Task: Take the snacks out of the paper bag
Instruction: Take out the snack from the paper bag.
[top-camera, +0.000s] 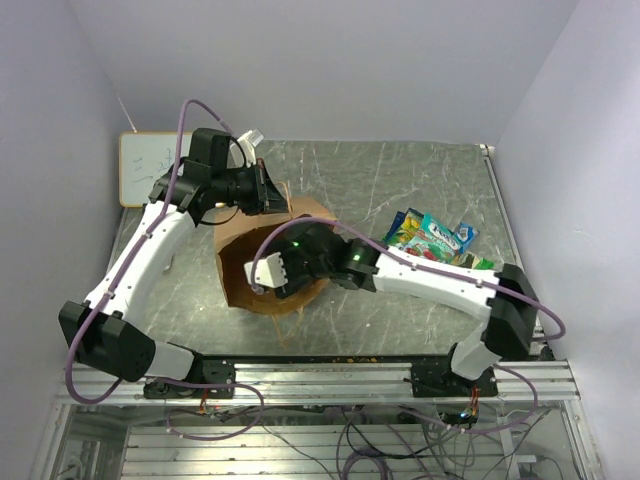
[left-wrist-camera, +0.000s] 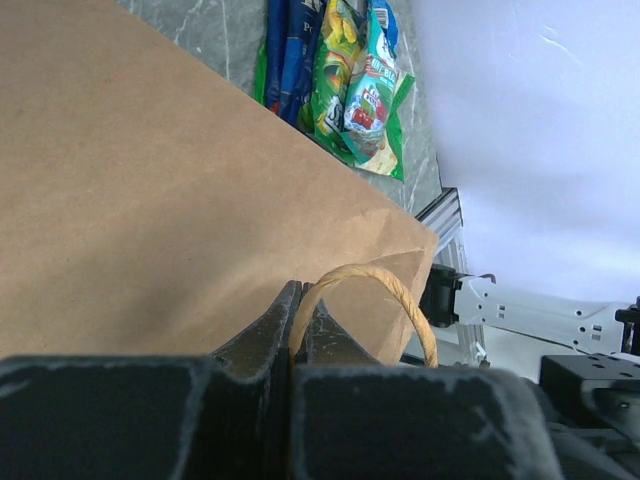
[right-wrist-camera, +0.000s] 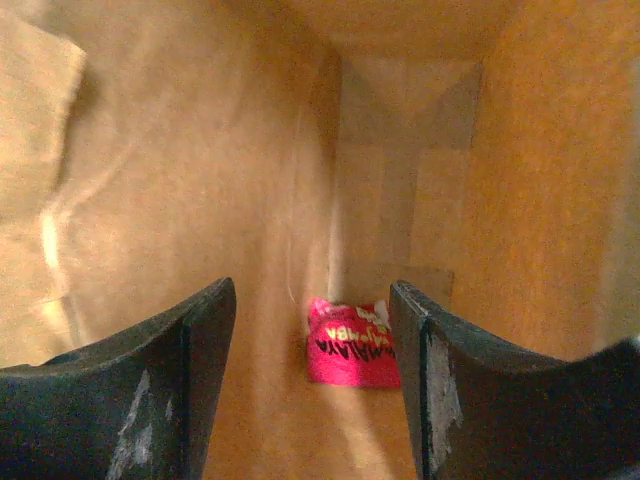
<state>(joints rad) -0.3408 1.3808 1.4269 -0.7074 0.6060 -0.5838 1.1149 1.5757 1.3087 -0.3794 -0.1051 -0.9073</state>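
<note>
Eyes on the paper bag (top-camera: 290, 215): it sits near the middle of the grey marbled surface (top-camera: 400, 180), brown kraft, its mouth gaping toward the overhead camera. Inside, from the right wrist view, one red packet (right-wrist-camera: 352, 345) lies flat on the bottom of the bag, toward its near end, lettering on its face. That is the only packet showing in there.

The right tool (right-wrist-camera: 312, 300) is down in the bag's mouth, its two dark fingers (right-wrist-camera: 170, 390) spread wide, one on either side of the red packet in the view but apart from it, well above. Nothing is between them.

Up at the bag's far edge, the left tool (left-wrist-camera: 300, 300) is pressed together on the twisted paper handle (left-wrist-camera: 375, 290). The fingers pinch one end of the loop, and the rest arches free to the right, beside the bag's corner.

Out on the surface, to the right of the bag, a heap of snacks (top-camera: 432, 238) lies in a loose overlapping pile: blue, green and teal foil packets, glossy, labels up. The left wrist view catches the same pile (left-wrist-camera: 345, 80) just past the bag's side wall, close to it. I cannot tell whether they touch.

Far left, a small whiteboard (top-camera: 152, 168) lies at the far corner of the surface, well apart from the bag.
</note>
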